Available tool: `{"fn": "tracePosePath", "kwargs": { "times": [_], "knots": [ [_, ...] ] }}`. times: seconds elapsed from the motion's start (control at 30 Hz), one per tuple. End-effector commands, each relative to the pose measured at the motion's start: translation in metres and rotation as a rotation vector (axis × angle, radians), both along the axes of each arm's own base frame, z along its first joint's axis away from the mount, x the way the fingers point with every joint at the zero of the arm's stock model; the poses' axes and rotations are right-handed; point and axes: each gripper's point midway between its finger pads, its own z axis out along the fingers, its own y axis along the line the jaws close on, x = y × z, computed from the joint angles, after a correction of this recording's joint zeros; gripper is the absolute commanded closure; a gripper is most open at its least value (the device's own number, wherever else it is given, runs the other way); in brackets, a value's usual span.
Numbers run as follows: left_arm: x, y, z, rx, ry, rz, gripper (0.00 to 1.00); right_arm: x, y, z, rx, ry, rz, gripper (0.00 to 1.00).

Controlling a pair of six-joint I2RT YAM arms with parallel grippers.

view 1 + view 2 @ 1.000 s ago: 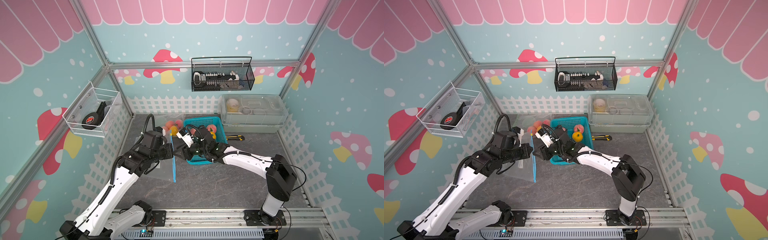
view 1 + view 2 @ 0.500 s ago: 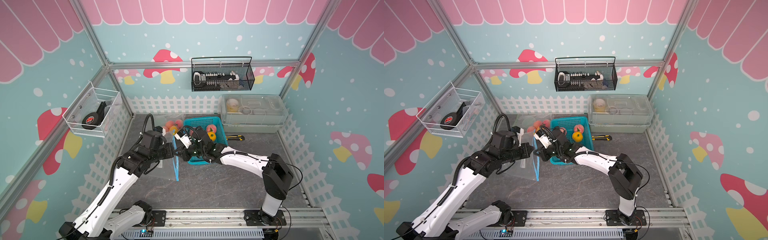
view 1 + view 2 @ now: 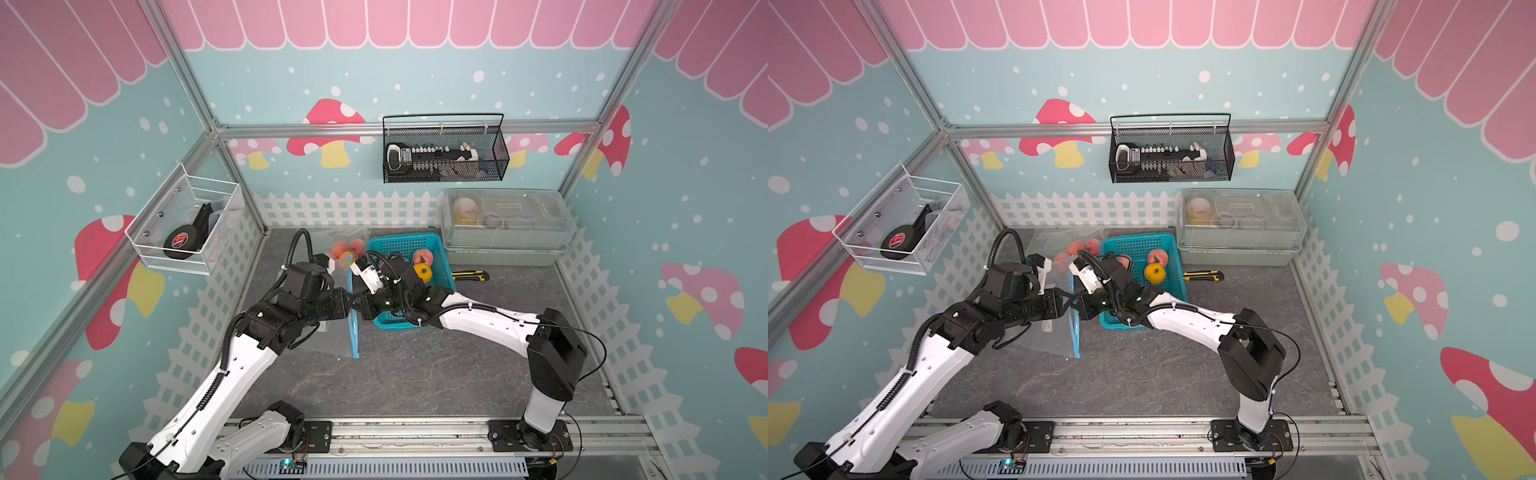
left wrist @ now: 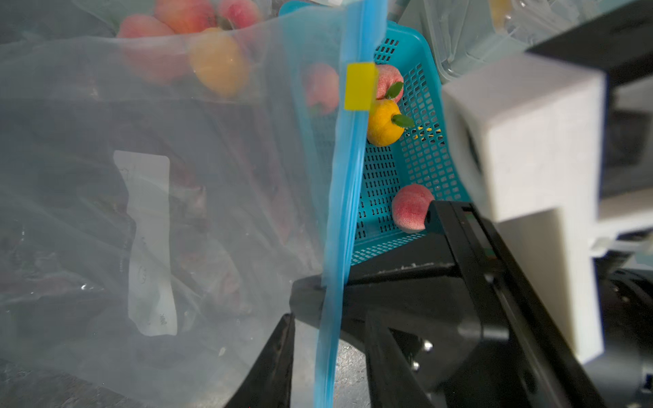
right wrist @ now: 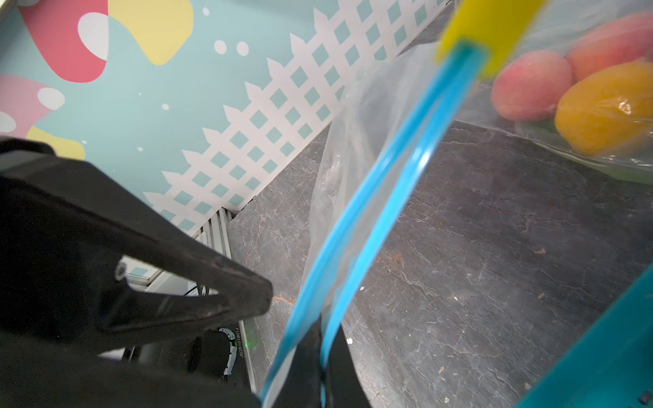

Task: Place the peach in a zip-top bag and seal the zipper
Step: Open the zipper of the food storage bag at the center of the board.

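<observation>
Centrally, on a dark stone-patterned tabletop (image 3: 415, 374), two black-and-white robot arms are meeting over a clear zip-top bag (image 3: 328, 343). Its blue zipper strip (image 3: 353, 328) is being held up between them, and its clear body is draping down to the table on the left arm's side. The right gripper (image 5: 319, 353) is pinching that strip partway along, its jaws pressing tightly on the blue band, as the right wrist view is showing. The left gripper (image 4: 327, 335) is sitting just beside it with its fingers (image 4: 279, 360) standing narrowly apart on either side of the strip, a sliver of table showing in each gap, so it is holding nothing. A yellow slider tab (image 4: 359, 86) is sitting farther along the strip, well apart from both grippers. A white label (image 4: 148, 240) is showing on the bag's wall. The peach (image 3: 423, 257) is lying in a blue perforated basket (image 3: 415, 241) behind the right gripper, just beside an orange fruit (image 3: 423, 272). The left wrist view is showing another peach (image 4: 410, 208) in the same basket, close to the right arm. More peaches (image 3: 349, 248) are lying inside a second clear bag at the back of the table, beside the basket. A yellow-and-black utility knife (image 3: 469, 275) is lying on the far side of the basket from the bag, near a clear lidded storage box (image 3: 505, 232).
</observation>
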Motion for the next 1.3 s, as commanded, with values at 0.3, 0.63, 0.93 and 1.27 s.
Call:
{"fn": "tracePosePath", "kwargs": {
  "times": [0.3,0.63,0.93,1.27],
  "knots": [
    [-0.011,-0.008,-0.013,0.037,0.002,-0.096,0.63,0.006,0.001,0.04,0.057,0.046,-0.105,1.0],
    [-0.022,-0.007,-0.024,0.084,0.018,-0.141,0.56,0.013,0.002,0.043,0.04,0.048,-0.136,1.0],
    [-0.027,0.004,-0.011,0.098,-0.045,-0.105,0.64,0.018,0.004,0.035,-0.006,0.031,-0.14,1.0],
    [-0.033,0.001,-0.015,0.078,-0.057,-0.135,0.66,0.02,0.007,0.04,-0.001,0.027,-0.139,1.0]
  ]
}}
